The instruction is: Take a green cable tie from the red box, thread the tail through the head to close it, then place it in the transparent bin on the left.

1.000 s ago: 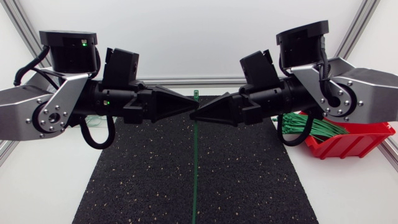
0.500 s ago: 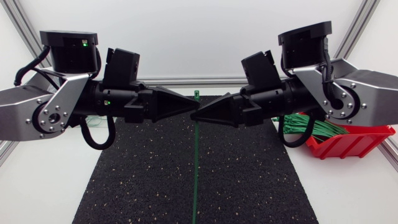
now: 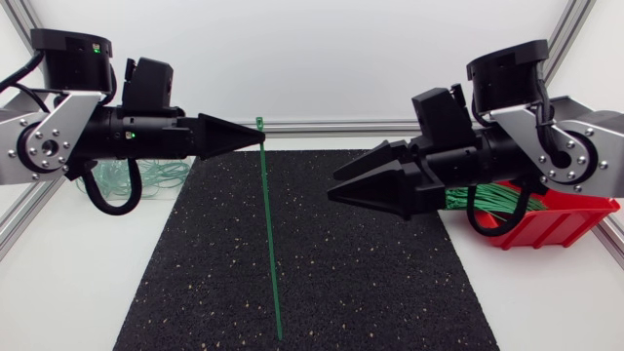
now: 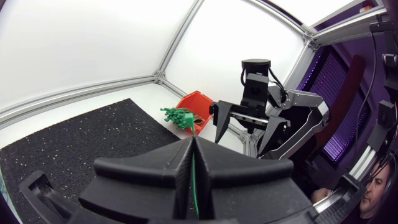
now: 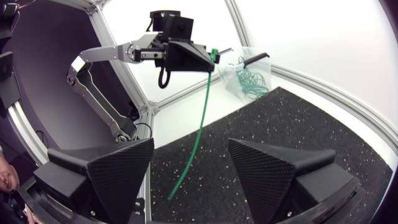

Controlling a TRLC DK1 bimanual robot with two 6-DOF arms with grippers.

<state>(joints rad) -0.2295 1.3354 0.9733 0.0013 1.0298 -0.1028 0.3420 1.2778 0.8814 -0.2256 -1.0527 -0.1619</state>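
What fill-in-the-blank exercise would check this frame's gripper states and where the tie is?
The left gripper is ____ on the green cable tie. The right gripper is ____. The tie hangs over the ____ mat. Spare ties fill the ____ box.
Missing: shut; open; black; red.

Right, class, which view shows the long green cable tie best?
Head view: the long green cable tie hangs full length from the left gripper. Right wrist view shows it curving; left wrist view, just a sliver between fingers.
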